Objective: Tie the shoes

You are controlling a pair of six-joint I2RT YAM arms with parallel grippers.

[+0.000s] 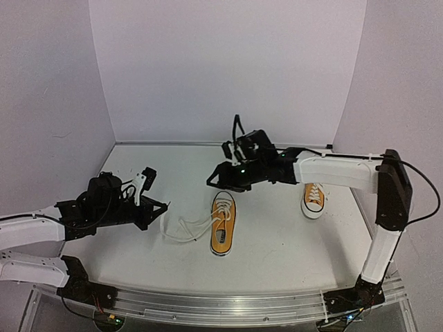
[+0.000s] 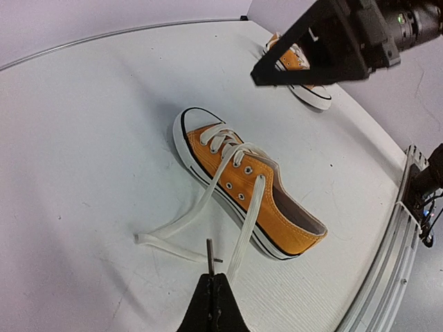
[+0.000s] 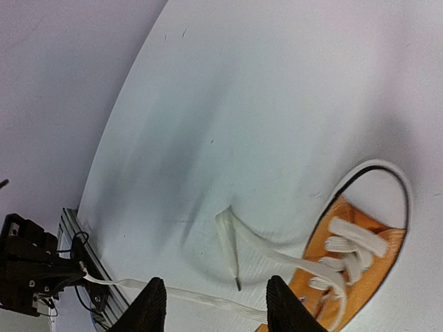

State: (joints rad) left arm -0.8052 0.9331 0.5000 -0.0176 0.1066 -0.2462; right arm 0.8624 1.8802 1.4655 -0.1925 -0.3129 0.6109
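One orange-yellow shoe (image 1: 222, 232) lies mid-table, toe pointing away from the arms, and its white laces (image 1: 184, 228) trail off to the left. The other shoe (image 1: 313, 199) stands at the right, behind the right arm. My left gripper (image 2: 214, 277) is shut on the end of one lace (image 2: 246, 221), whose dark tip pokes out above the jaws. That lace (image 3: 173, 296) runs slack from the shoe (image 3: 360, 263). My right gripper (image 3: 213, 290) hangs open above the table, left of the toe cap. Nothing is between its fingers; the second lace (image 3: 228, 242) lies folded on the table below.
White walls close in the table (image 1: 277, 242) at the back and sides. An aluminium rail (image 1: 228, 304) runs along the near edge by the arm bases. The right arm (image 1: 332, 169) stretches across the table above the second shoe.
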